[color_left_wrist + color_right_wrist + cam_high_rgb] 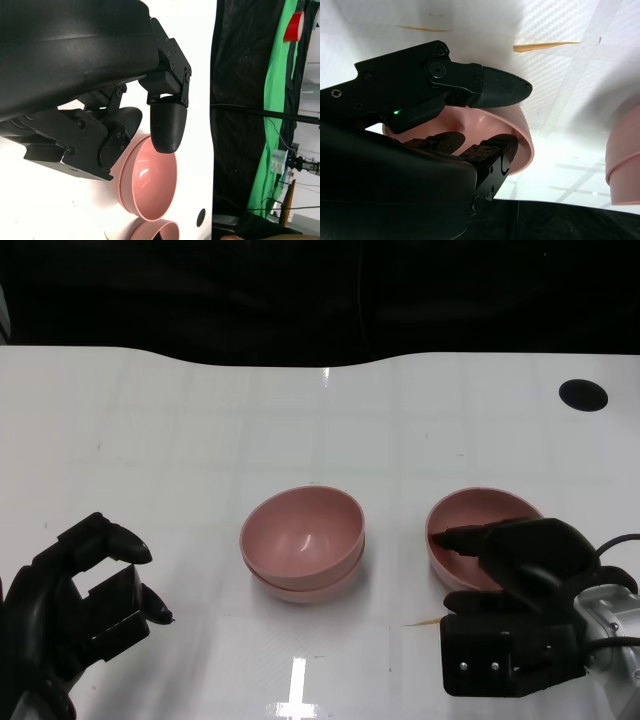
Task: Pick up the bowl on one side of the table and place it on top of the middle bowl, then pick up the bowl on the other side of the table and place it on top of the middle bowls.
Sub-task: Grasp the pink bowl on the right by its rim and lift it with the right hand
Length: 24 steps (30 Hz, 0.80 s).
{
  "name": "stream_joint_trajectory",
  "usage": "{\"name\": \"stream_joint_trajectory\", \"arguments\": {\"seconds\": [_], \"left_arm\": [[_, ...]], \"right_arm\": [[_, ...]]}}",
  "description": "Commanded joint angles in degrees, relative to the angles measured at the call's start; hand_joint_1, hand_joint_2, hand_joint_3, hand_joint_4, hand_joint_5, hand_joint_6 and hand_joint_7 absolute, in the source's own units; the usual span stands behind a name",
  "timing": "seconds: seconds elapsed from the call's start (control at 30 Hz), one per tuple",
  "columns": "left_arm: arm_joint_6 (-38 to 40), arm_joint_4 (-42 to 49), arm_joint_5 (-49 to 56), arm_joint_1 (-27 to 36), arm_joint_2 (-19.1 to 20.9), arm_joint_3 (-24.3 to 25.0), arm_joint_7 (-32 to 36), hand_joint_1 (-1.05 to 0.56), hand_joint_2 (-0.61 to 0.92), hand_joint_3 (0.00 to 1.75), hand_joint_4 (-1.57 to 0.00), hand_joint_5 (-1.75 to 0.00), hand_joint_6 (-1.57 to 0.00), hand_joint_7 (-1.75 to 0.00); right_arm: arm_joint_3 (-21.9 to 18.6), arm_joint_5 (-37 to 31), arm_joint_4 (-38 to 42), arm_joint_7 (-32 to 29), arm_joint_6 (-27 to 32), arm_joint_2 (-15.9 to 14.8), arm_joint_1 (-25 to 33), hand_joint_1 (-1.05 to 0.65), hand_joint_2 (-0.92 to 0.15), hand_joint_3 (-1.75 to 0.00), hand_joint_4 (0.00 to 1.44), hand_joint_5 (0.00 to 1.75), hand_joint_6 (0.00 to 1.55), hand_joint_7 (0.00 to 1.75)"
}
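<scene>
Across the white glossy tabletop [180, 440], largest thing in view, the work looks about half done. At the centre sits a stack of two pink plastic bowls [303, 545], one nested in the other, so I judge the first side bowl is already placed. At three o'clock from the stack, near but apart, stands the remaining single pink plastic bowl [470, 530]. The right hand [520, 570] is on it: the right wrist view shows one finger over the rim's outside and others inside the bowl, set to grip, though the bowl is not clearly lifted. At eight o'clock, the left hand [85, 595] hangs released, fingers apart, holding nothing. Left to do: carry that bowl onto the stack.
</scene>
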Motion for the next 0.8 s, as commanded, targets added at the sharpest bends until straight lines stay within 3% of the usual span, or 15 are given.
{"name": "stream_joint_trajectory", "arguments": {"seconds": [0.03,0.27,0.4,0.43,0.47,0.5,0.6,0.63,0.67,0.7,0.73,0.8], "left_arm": [[-0.12,-0.32,0.16,0.08,0.51,0.47,0.23,0.02,0.71,1.21,-0.73,-1.75,-0.6,-1.75],[-0.45,0.09,0.38,0.19,0.53,0.5,0.18,0.02,0.7,1.21,-0.73,-1.75,-0.6,-1.75],[0.07,-0.58,0.75,0.34,0.34,0.21,0.84,0.02,0.7,1.21,-0.73,-1.75,-0.6,-1.75],[0.08,-0.74,0.72,0.38,0.23,0.19,0.88,0.02,0.7,1.21,-0.73,-1.75,-0.59,-1.75],[0.09,-0.85,0.71,0.39,0.14,0.19,0.89,0.02,0.7,1.21,-0.73,-1.75,-0.59,-1.75],[0.16,-0.93,0.68,0.36,0.08,0.19,0.84,0.02,0.7,1.21,-0.73,-1.75,-0.59,-1.75],[0.27,-1.03,0.7,0.28,-0.15,0.23,0.86,0.02,0.7,1.21,-0.73,-1.75,-0.59,-1.75],[0.3,-1.17,0.84,0.3,-0.26,0.18,1.0,0.02,0.7,1.21,-0.73,-1.75,-0.59,-1.75],[0.2,-1.15,0.87,0.3,-0.34,0.15,0.94,0.02,0.7,1.21,-0.73,-1.75,-0.59,-1.75],[0.16,-1.15,0.92,0.29,-0.43,0.13,0.95,0.02,0.71,1.2,-0.73,-1.75,-0.59,-1.75],[0.1,-1.12,0.96,0.29,-0.49,0.12,0.93,0.02,0.71,1.2,-0.73,-1.75,-0.58,-1.75],[-0.35,-0.75,0.91,0.28,-0.52,0.19,0.56,0.03,0.71,1.2,-0.73,-1.75,-0.58,-1.75]], "right_arm": [[0.21,1.35,1.65,-0.38,-0.09,0.09,-1.12,-0.88,-0.92,-0.59,0.48,0.03,0.51,0.02],[1.41,3.05,5.3,-1.79,-0.94,1.33,-2.28,-0.74,-0.92,-0.42,0.62,0.06,0.61,0.04],[0.61,5.94,9.61,-6.24,-4.9,2.44,-2.92,-0.63,-0.92,-0.3,0.83,0.14,0.79,0.08],[0.36,6.75,10.7,-7.85,-6.3,2.73,-2.98,-0.57,-0.92,-0.26,0.83,0.38,0.87,0.06],[0.24,7.35,11.65,-9.12,-7.42,2.91,-3.09,-0.5,-0.92,-0.24,0.73,0.74,0.96,0.04],[0.14,7.85,12.49,-10.75,-8.59,3.16,-3.15,-0.45,-0.92,-0.24,0.7,0.84,1.0,0.03],[0.33,7.94,15.33,-16.78,-12.03,3.67,-3.65,-0.3,-0.92,-0.23,0.86,0.74,1.14,0.04],[0.57,7.56,16.54,-19.27,-13.43,3.72,-3.92,-0.27,-0.92,-0.23,0.88,0.82,1.17,0.05],[0.83,7.09,17.66,-21.76,-14.88,3.68,-4.15,-0.24,-0.92,-0.22,0.85,1.04,1.21,0.07],[0.97,6.9,18.96,-24.12,-16.58,3.67,-4.41,-0.22,-0.92,-0.24,0.74,1.44,1.09,0.44],[1.03,6.94,20.12,-25.91,-18.13,3.65,-4.66,-0.21,-0.92,-0.25,0.7,1.59,0.83,1.0],[0.82,7.42,21.62,-28.14,-20.78,3.48,-4.99,-0.21,-0.92,-0.27,0.68,1.71,0.57,1.57]]}}
